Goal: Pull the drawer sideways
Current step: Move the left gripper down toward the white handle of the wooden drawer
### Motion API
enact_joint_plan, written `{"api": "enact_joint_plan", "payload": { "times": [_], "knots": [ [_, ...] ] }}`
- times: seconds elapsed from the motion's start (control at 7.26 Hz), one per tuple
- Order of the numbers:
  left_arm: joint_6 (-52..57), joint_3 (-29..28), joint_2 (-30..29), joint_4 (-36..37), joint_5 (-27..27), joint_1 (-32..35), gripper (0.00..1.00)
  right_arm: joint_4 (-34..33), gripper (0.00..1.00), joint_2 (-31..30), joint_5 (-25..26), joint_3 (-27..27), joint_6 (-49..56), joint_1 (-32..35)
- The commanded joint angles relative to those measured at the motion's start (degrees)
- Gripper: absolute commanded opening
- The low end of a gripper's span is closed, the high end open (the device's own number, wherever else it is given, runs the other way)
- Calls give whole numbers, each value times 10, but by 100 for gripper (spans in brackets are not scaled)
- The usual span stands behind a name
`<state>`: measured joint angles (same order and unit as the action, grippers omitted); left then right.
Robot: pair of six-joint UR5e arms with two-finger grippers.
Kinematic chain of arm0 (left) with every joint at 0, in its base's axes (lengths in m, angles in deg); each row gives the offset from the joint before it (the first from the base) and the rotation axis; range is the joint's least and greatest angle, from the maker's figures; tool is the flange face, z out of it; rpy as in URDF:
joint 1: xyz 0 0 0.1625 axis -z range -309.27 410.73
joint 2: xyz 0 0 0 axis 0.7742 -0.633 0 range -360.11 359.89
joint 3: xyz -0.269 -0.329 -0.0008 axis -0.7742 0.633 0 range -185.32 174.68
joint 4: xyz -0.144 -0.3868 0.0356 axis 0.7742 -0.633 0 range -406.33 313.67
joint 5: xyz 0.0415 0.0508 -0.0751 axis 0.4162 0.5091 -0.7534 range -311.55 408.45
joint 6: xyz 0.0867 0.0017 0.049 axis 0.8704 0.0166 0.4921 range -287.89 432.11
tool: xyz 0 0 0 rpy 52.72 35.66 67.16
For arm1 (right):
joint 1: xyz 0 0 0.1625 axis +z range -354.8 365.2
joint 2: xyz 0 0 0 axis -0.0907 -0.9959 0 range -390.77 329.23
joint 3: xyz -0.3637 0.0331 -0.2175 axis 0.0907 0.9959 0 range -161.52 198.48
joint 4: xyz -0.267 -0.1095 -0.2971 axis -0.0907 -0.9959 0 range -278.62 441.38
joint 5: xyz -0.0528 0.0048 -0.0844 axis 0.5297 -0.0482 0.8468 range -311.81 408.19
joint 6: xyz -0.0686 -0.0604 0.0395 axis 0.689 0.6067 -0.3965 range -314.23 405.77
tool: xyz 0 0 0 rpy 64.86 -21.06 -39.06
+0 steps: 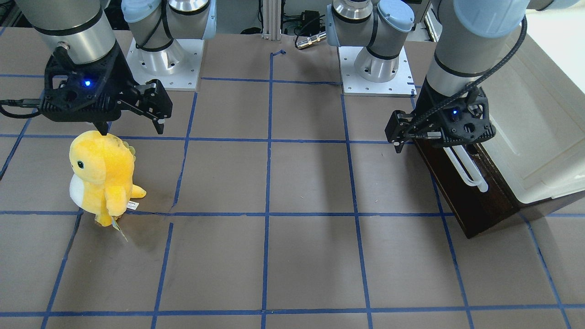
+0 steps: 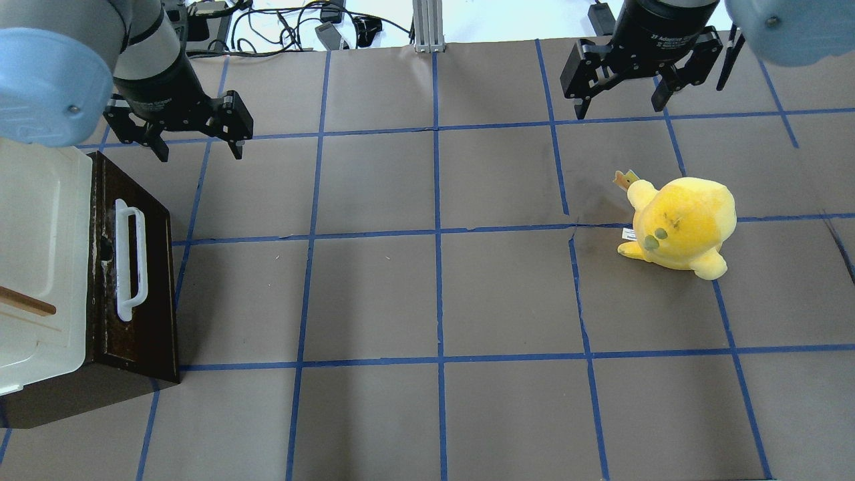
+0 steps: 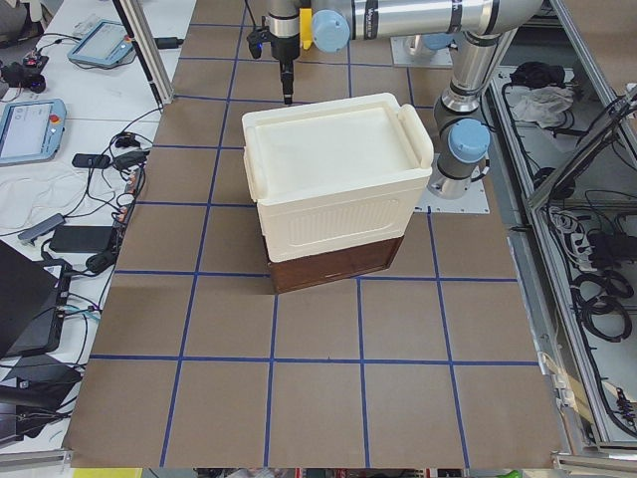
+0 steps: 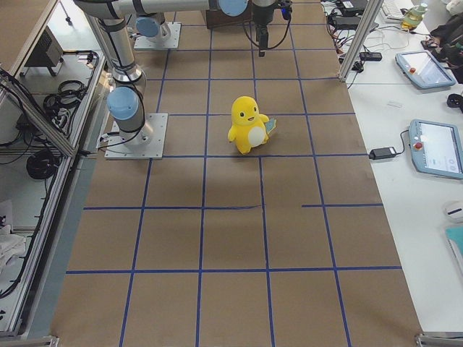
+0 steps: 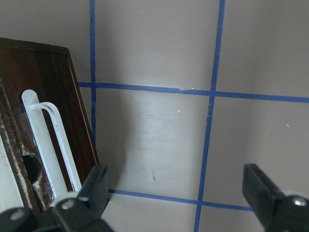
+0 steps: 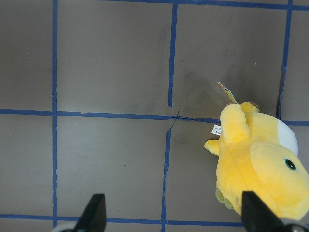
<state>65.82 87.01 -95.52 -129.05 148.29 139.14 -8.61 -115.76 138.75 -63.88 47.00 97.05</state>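
The drawer [image 2: 143,314] has a dark brown wooden front and a long white bar handle [image 2: 127,262]. It sits shut against the cream-white cabinet [image 2: 40,220] on the table's left side. It also shows in the front view [image 1: 461,196] and the left wrist view [image 5: 53,92]. My left gripper [image 2: 200,155] is open and empty, hovering just beyond the far end of the drawer front, with the handle [image 5: 46,145] beside one finger [image 5: 96,183]. My right gripper [image 2: 619,110] is open and empty, above the table beyond a yellow plush toy [image 2: 681,224].
The yellow plush toy [image 1: 103,173] stands on the brown paper table cover with its blue tape grid, under my right gripper [image 1: 131,131]. The cabinet [image 1: 539,137] is on the table's left side. The arm bases [image 1: 164,59] are at the back.
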Motion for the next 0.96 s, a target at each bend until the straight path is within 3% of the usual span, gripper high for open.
{"api": "enact_joint_plan", "payload": {
  "times": [0.0, 0.28, 0.83],
  "knots": [
    [-63, 42, -21, 11, 81, 0, 100, 0, 100, 0, 0, 0, 0, 0],
    [-153, 76, -41, 10, 127, 0, 100, 0, 100, 0, 1, 0, 0, 0],
    [-157, 84, -86, 11, 194, -5, 99, 0, 100, 0, 1, 0, 1, 0]
  ]
}}
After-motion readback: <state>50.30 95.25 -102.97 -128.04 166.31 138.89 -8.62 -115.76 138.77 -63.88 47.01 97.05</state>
